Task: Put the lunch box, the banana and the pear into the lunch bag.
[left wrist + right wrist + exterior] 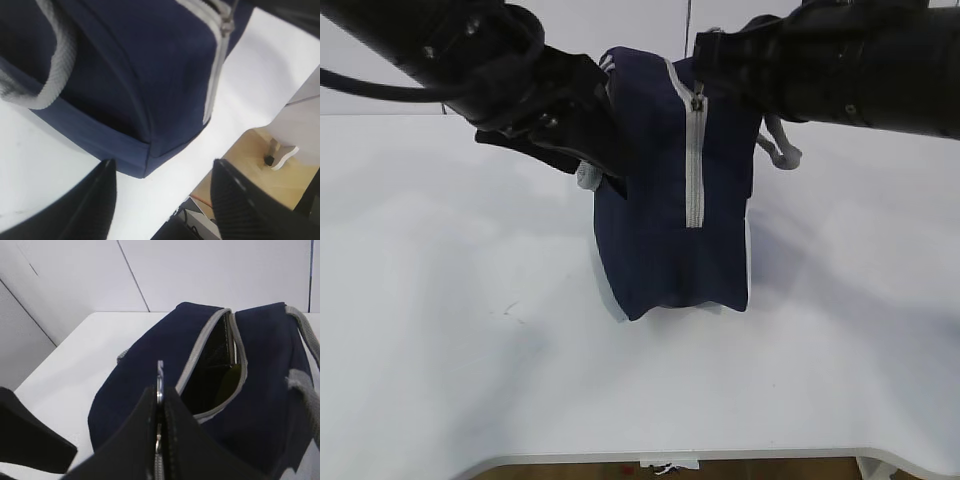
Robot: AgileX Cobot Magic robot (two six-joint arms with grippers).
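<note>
Exterior view: the boxy navy-blue fabric lunch bag [670, 200] stands on the white table [450, 330], its grey zipper [694, 165] running down the near face with the slider high up. The left gripper [605, 165] is open beside the bag's left flank near a grey woven handle [588, 178]; the right gripper [715, 65] sits at the slider (both fingertip gaps are hidden here by dark arm bodies).

Left wrist view: two dark fingers [95, 200] are spread wide with only table between them, holding nothing; the bag's lower corner lies just beyond them, apart from the pads.

Right wrist view: the right gripper's [159, 400] two black fingers are pinched flat together on the thin metal zipper pull [160, 377]. Beyond it the bag's mouth gapes, dark lining inside and something yellowish [231, 379] deep within; I cannot tell which fruit, and no lunch box is visible.

Handling, bag: probably soft and light, so it should sag or slide if tugged from one side; bracing the flank looks sensible.

Handling, pull: small, smooth metal, likely to slip from flat pads; a grip low on the tab, drawn along the zipper line, seems safest.
</note>
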